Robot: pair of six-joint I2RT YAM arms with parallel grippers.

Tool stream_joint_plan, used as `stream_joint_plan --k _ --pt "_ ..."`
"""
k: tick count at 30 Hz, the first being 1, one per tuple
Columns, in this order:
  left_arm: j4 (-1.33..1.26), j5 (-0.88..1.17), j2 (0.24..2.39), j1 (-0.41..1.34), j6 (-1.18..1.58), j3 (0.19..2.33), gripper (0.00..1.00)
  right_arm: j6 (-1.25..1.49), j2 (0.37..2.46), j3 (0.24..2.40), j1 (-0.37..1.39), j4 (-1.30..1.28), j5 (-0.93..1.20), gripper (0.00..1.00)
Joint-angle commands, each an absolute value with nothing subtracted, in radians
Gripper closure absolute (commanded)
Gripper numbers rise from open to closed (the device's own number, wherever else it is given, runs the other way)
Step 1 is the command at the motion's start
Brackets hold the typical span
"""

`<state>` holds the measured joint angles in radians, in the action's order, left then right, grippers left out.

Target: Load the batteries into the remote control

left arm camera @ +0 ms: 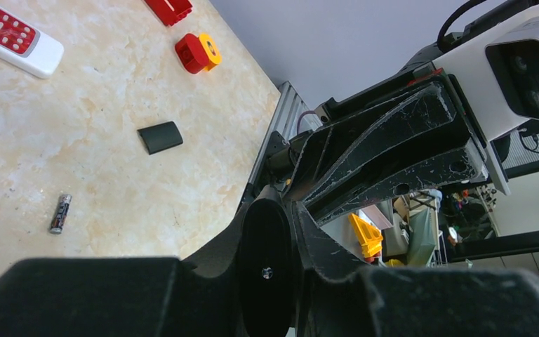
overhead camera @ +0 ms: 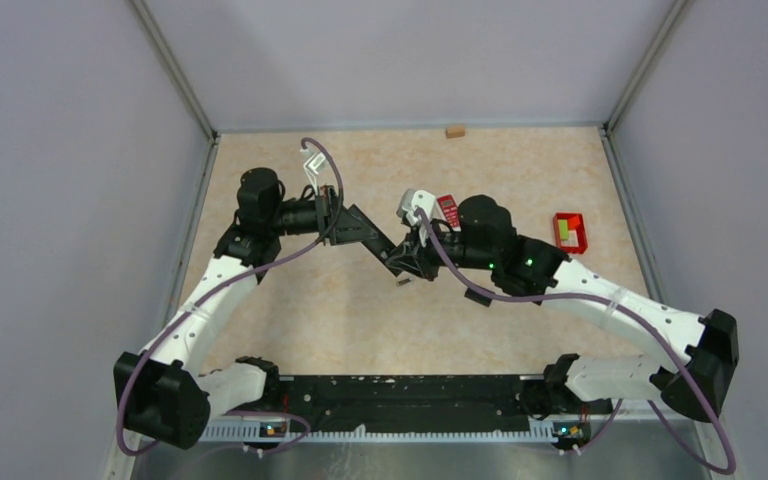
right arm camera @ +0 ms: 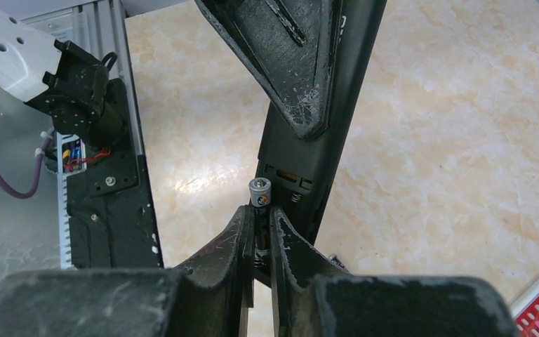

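My left gripper [overhead camera: 358, 228] is shut on a black remote control [overhead camera: 388, 250] and holds it above the table; the left wrist view shows it end-on between the fingers [left arm camera: 267, 260]. My right gripper [right arm camera: 261, 214] is shut on a battery [right arm camera: 258, 192] with a silvery tip. It holds the battery at the remote's open battery compartment [right arm camera: 296, 181], where springs show. Another battery [left arm camera: 60, 213] lies on the table, and the black battery cover [left arm camera: 160, 137] lies apart from it. The battery [right arm camera: 337, 260] on the table shows partly behind my right fingers.
A white and red remote [left arm camera: 7, 35] lies on the table past the right gripper. There is a red and yellow cylinder [left arm camera: 198, 53] and a red tray [overhead camera: 568, 232] at the right. A small wooden block [overhead camera: 454, 131] sits at the back wall.
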<state>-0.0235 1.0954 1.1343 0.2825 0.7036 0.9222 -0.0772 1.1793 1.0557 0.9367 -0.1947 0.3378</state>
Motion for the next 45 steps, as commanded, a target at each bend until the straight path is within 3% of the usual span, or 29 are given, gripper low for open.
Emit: stream_joint_plan --k 1,14,23,38,45 --pt "-0.104 1.118 1.109 0.281 0.725 0.952 1.0 -0.058 1.197 1.093 0.945 -0.243 0.338 0.87" --pt "-0.094 1.11 1.116 0.275 0.707 0.947 1.0 0.014 1.176 1.1 0.943 -0.195 0.285 0.66" --pt "-0.091 1.109 1.112 0.27 0.707 0.945 1.0 0.052 1.147 1.107 0.943 -0.152 0.258 0.45" --pt "-0.091 1.088 1.099 0.265 0.709 0.943 1.0 0.194 1.081 1.114 0.942 -0.081 0.165 0.32" --pt "-0.147 1.027 1.078 0.262 0.749 0.93 1.0 0.601 1.065 1.144 0.941 -0.2 -0.145 0.3"
